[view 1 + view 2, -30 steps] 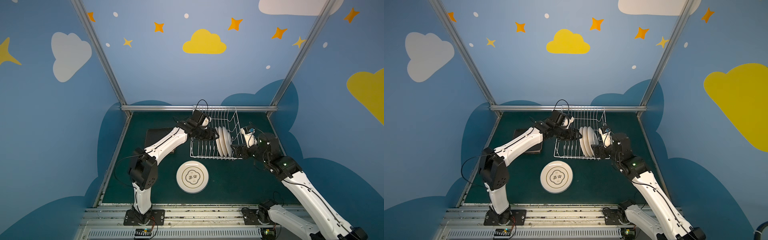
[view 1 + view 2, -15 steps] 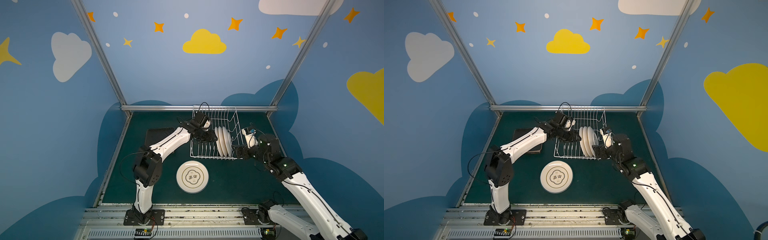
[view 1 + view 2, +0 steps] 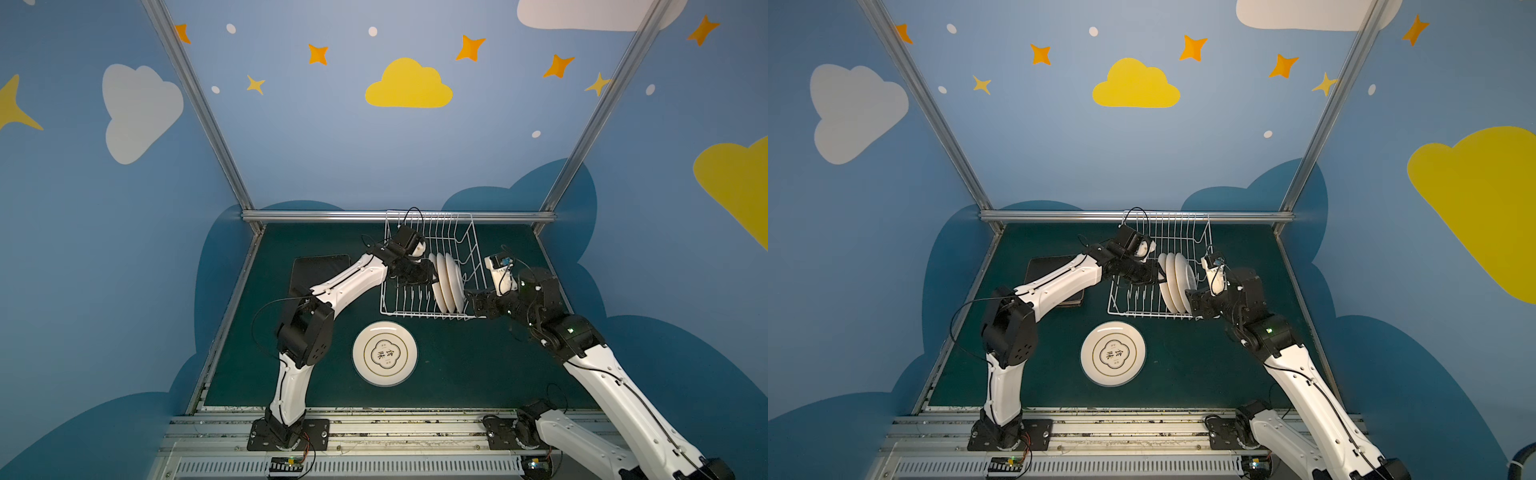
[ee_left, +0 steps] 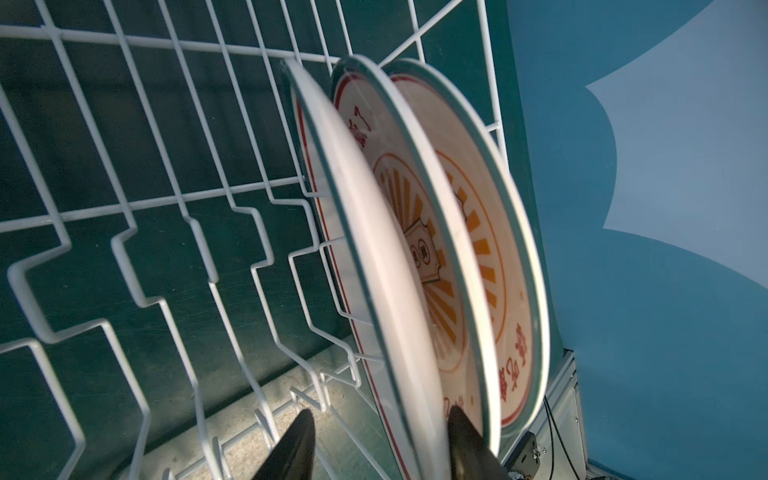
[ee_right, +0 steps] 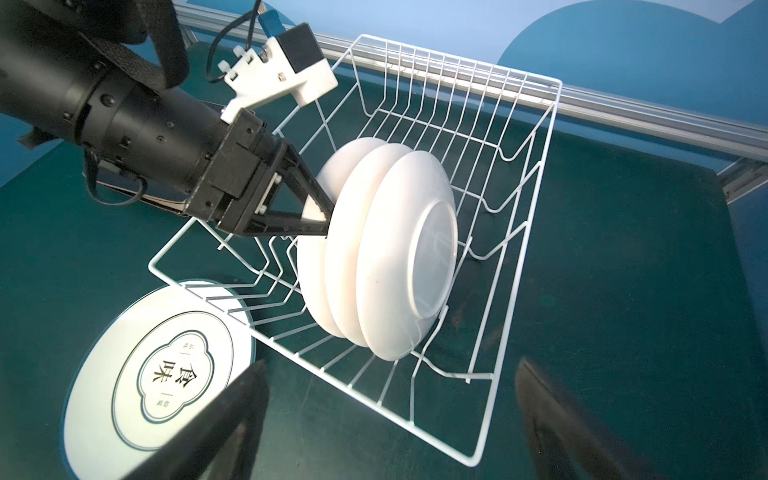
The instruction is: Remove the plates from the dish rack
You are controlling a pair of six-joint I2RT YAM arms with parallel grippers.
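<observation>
- Currently: left gripper [image 5: 329,221] straddles rim of end plate [image 4: 374,257] in dish rack [image 3: 407,297] — gripped or not, cannot tell.
- right gripper [image 5: 390,365]: wide apart, empty.
- Next: lift clear of prongs [image 4: 203,249].

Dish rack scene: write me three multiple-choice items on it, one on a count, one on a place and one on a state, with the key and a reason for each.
1. How many plates stand in the dish rack?
A. two
B. three
C. five

2. Where is the plate with black characters?
A. flat on the table, in front of the rack
B. standing between the rack's prongs
C. leaning against the back wall

3. What state is the right end effector in?
A. shut on a plate
B. shut on the rack's wire
C. open, holding nothing

Key:
1 B: three round plates stand on edge side by side in both top views.
2 A: it lies face up on the green surface, outside the wire frame.
3 C: in the right wrist view its fingers stand wide apart and grip nothing.
</observation>
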